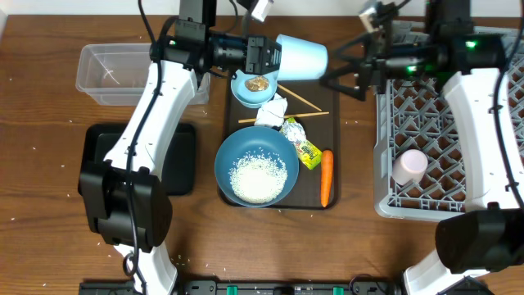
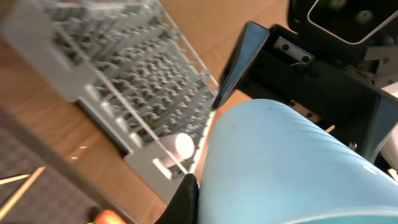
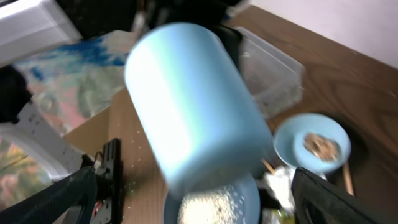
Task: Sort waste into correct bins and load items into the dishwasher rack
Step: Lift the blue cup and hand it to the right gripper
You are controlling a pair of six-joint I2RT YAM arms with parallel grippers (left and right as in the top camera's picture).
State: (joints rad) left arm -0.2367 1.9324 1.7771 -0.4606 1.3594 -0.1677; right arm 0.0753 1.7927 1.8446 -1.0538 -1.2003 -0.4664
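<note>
My left gripper [image 1: 278, 57] is shut on the light blue cup [image 1: 301, 57], held on its side above the brown tray's far end; the cup fills the left wrist view [image 2: 292, 168] and the right wrist view [image 3: 193, 106]. My right gripper [image 1: 340, 75] is open, just right of the cup, fingers apart on either side in the right wrist view [image 3: 199, 199]. The small light blue bowl [image 1: 250, 88] holds the brown food lump [image 1: 259, 83]. The large blue bowl [image 1: 256, 166] holds white rice [image 1: 259, 176]. Tissue [image 1: 270, 111], yellow-green wrapper [image 1: 303, 147], carrot [image 1: 327, 176] and chopsticks [image 1: 299, 102] lie on the tray. The pinkish-white cup [image 1: 409, 166] lies in the grey rack [image 1: 385, 123].
The clear tub [image 1: 115, 72] stands at the far left and the black tray [image 1: 184, 156] lies in front of it, partly under my left arm. The brown serving tray [image 1: 232, 131] is in the middle. Rice grains are scattered on the table.
</note>
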